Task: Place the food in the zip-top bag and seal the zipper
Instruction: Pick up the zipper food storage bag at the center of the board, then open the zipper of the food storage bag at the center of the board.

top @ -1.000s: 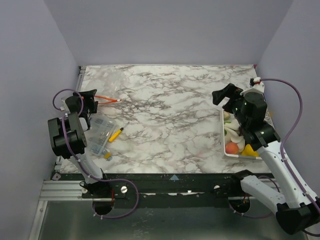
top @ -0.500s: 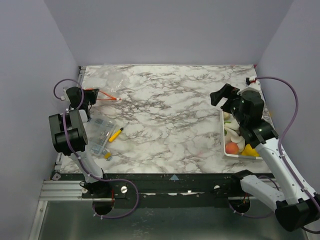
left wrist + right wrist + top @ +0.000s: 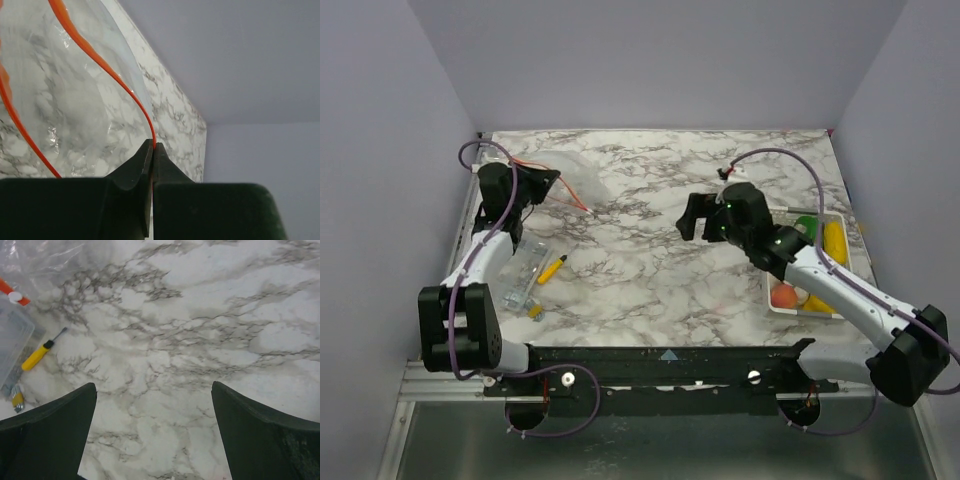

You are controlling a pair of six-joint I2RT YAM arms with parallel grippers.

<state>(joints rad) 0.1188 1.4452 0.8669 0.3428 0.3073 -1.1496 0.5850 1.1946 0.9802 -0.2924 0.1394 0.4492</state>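
Zipper [image 3: 131,92] pinched in left claw [image 3: 152,148], jaws fully closed; bag [image 3: 75,110] spreads just ahead of it, mouth gaping. Right claw [image 3: 152,390] wide open, empty, over bench [image 3: 200,315]; food [image 3: 784,296] well behind it. Hold mouth taut and high for loading.

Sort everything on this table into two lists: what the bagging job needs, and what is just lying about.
Job: zip-top bag, its zipper pinched in the left gripper, toy food in the white tray.
Lying about: yellow screwdriver, small clear plastic case, small yellow-tipped piece near the table's front edge.
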